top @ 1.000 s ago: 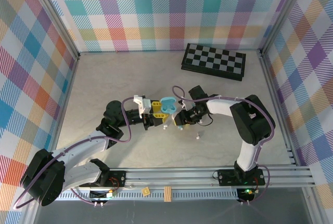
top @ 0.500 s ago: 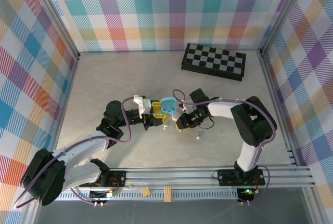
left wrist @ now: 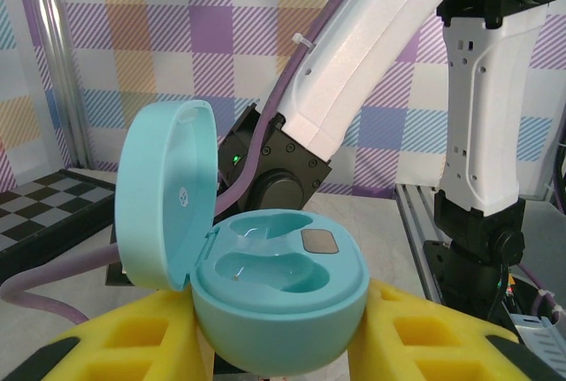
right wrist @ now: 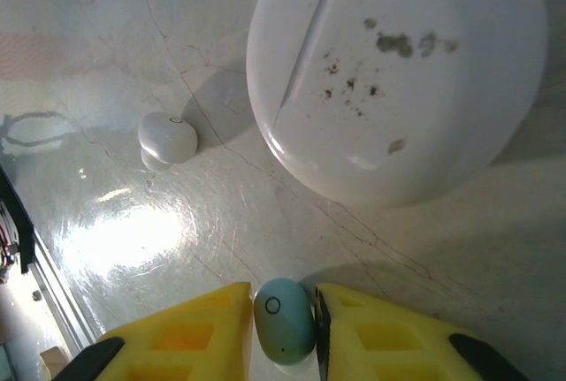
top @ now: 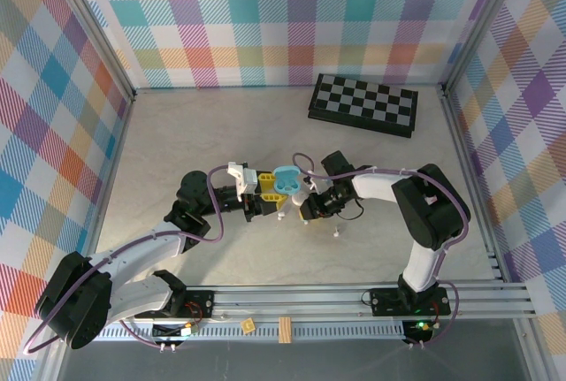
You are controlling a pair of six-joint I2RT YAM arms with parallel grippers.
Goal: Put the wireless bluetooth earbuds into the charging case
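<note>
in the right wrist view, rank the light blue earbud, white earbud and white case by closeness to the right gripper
1. light blue earbud: between the right gripper's fingers.
2. white case: ahead, to the right; its rim is close.
3. white earbud: ahead, off to the left.

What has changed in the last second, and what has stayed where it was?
The right gripper slid a little toward the near edge of the table, its fingers closed on a light blue earbud. The left gripper kept holding the open teal case in place; the chessboard and white earbud did not move.
</note>
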